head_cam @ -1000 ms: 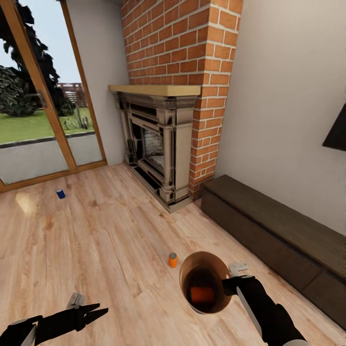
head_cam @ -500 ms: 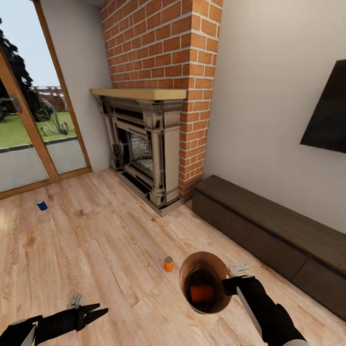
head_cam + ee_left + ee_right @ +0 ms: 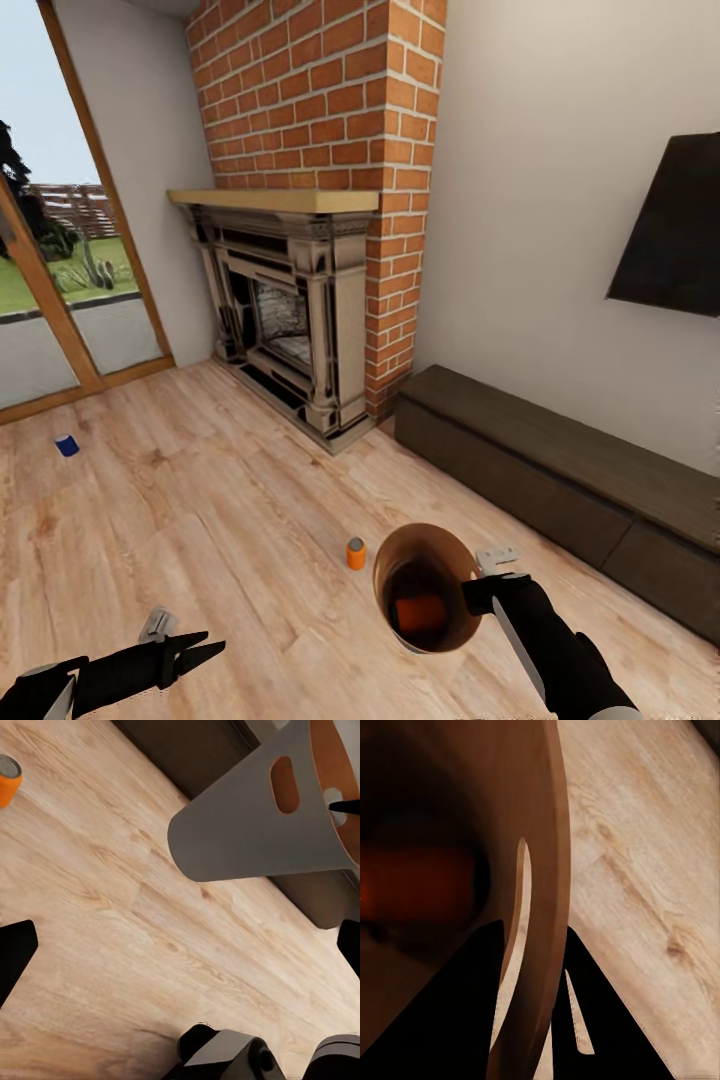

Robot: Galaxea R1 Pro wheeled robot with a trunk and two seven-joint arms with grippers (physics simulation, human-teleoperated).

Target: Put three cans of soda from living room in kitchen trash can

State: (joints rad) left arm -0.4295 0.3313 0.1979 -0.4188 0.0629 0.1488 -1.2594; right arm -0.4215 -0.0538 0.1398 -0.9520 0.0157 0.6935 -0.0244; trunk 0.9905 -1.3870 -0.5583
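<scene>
- Orange shows inside the trash can (image 3: pixel 428 560), one soda can (image 3: pixel 420 610) lying at its bottom; so by my reading one of three is collected, though the bin itself is in the living room, not the kitchen
- right end effector (image 3: pixel 478 594) is clamped on the bin's rim, one finger inside the wall and one outside, as the right wrist view (image 3: pixel 529 967) shows; the bin hangs off the wood floor (image 3: pixel 200 520), carried
- second orange can (image 3: pixel 356 553) stands upright on the floor just beside the bin, ahead of the left end effector (image 3: pixel 205 648); the left wrist view shows it (image 3: pixel 7 780) off to one side
- dark blue can (image 3: pixel 67 445) lies well apart, far ahead of the left end effector, near the glass door (image 3: pixel 60 290)
- left end effector is empty, its fingers spread wide
- count: three cans, two orange and one blue; one bin
- left to do, as I judge: pick up two cans, then take the bin to the kitchen
</scene>
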